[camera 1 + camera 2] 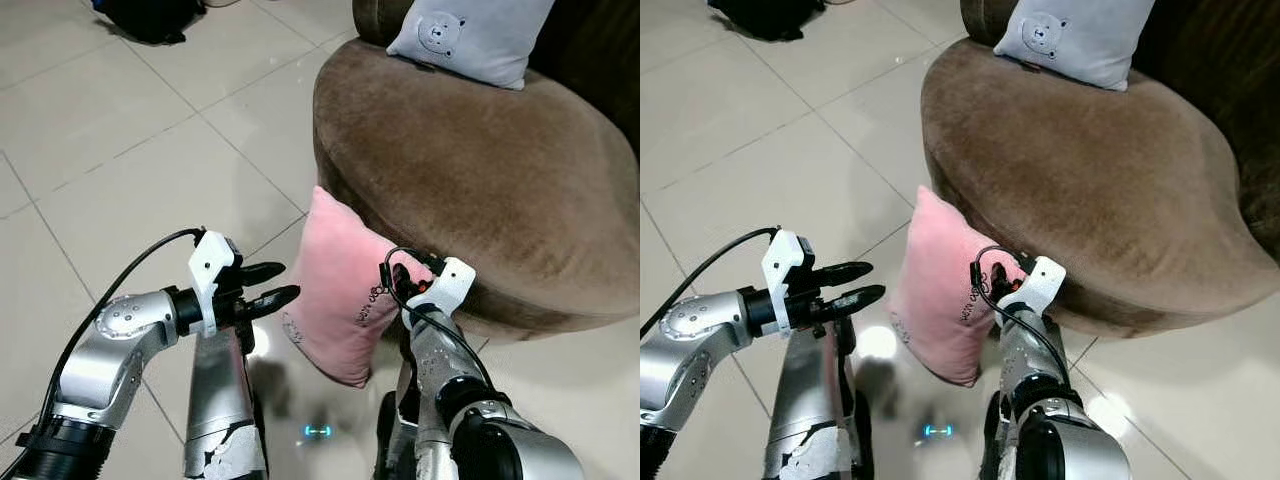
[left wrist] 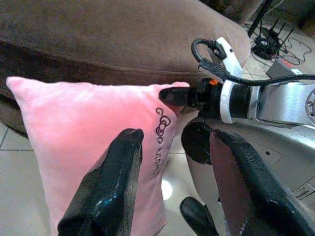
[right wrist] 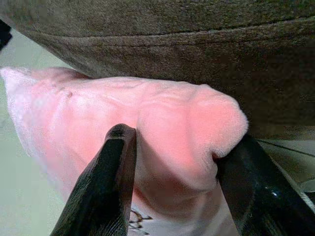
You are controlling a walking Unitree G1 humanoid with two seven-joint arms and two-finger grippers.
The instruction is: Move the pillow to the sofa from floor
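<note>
Right gripper (image 1: 400, 278) pinches the soft, light pillow's (image 1: 340, 295) upper corner, mid-frame; left gripper (image 1: 272, 284), fingers parted, holds nothing.

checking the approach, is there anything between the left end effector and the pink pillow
Nothing. In the left eye view, bare tile floor shows in the short gap between the open left end effector and the pink pillow, which leans against the sofa.

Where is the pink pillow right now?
The pink pillow stands on edge on the tiled floor, leaning against the front of the brown sofa. The right claw pinches its corner, and the left claw waits beside it.
</note>
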